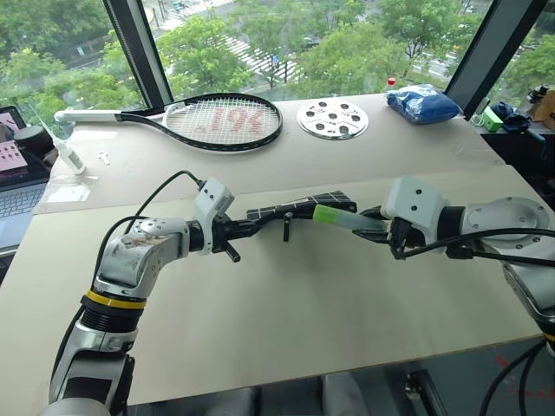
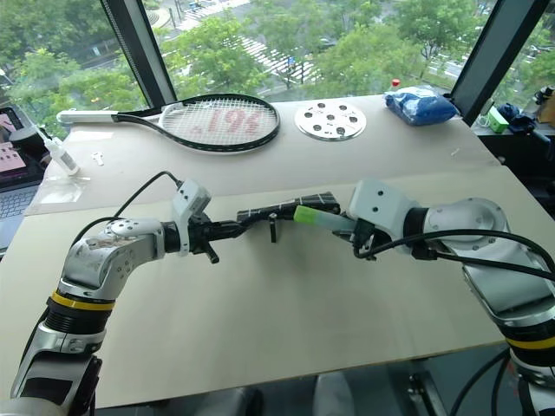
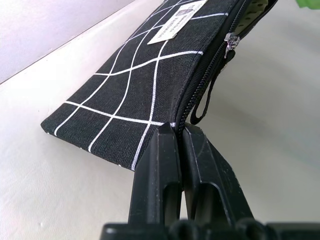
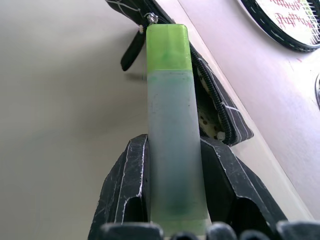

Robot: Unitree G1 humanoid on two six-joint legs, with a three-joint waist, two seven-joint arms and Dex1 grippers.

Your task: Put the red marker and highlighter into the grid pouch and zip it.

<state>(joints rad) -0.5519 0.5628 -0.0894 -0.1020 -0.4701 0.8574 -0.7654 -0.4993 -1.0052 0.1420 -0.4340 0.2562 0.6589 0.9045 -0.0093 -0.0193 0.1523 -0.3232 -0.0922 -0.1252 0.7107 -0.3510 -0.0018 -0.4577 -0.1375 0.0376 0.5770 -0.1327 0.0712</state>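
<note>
1. Left gripper (image 1: 245,228) clamped tight on one end of the pouch (image 1: 299,208), fingers (image 3: 159,165) pinching its corner by the zipper line.
2. Pouch held up off the table (image 1: 286,312), stretched roughly level between the two arms, grid side and white label (image 3: 176,23) facing the left wrist camera.
3. Zipper partly open at the far end, pull cord (image 3: 206,102) dangling below the slider.
4. Right gripper (image 4: 175,185) gripping the highlighter (image 4: 172,115) by its pale body, one finger on each side.
5. Green cap (image 1: 328,215) pointing toward the pouch, tip right at the open mouth, beside the slider.
6. Cannot tell whether the cap touches the fabric.
7. Farther back on the table: racket (image 1: 217,121), round perforated disc (image 1: 333,118), blue bundle (image 1: 422,104), white bottle (image 1: 68,156) near the left edge.
</note>
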